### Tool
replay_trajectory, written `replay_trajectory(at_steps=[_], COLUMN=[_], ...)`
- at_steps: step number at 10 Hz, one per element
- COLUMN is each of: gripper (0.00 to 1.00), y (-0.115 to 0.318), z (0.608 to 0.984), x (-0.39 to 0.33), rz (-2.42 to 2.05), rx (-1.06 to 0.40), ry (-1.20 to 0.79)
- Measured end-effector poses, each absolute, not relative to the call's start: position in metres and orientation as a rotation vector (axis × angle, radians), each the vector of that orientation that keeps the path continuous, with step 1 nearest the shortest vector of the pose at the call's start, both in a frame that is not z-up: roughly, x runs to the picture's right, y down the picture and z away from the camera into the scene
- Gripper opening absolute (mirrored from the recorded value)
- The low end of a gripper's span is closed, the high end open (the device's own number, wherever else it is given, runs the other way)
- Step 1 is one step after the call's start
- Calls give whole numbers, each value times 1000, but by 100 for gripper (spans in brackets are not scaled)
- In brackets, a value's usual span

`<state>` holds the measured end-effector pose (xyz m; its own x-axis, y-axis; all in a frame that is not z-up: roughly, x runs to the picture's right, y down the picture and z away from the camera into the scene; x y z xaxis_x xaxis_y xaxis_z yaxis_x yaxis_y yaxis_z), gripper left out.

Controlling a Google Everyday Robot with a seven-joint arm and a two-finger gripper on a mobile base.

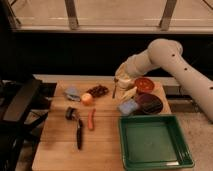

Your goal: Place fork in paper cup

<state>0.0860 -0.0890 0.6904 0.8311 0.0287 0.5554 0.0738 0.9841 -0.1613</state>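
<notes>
The hand [119, 80] is shut on the fork [114, 91], dangling it tines-down over the wooden surface [60, 145], just left of the paper cup [129, 93].

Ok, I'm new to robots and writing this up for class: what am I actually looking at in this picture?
The white tube reaching in from the right is a robot arm. Its hand is shut and hovers over the far part of the wooden table, with a slim fork hanging from it. One camera looks down on the table from its near side. On the table are a paper cup beside a red bowl, a dark plate, a green tray, a carrot, a black-handled utensil and an orange fruit.
</notes>
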Motion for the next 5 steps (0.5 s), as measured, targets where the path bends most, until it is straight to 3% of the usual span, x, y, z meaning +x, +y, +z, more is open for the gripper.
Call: replay_trajectory(at_steps=[2,5], gripper=[0,0], y=[-117,-121], z=[695,696], x=[98,102], rz=[-21,-20], rx=[-118,-107], ry=[-602,-603])
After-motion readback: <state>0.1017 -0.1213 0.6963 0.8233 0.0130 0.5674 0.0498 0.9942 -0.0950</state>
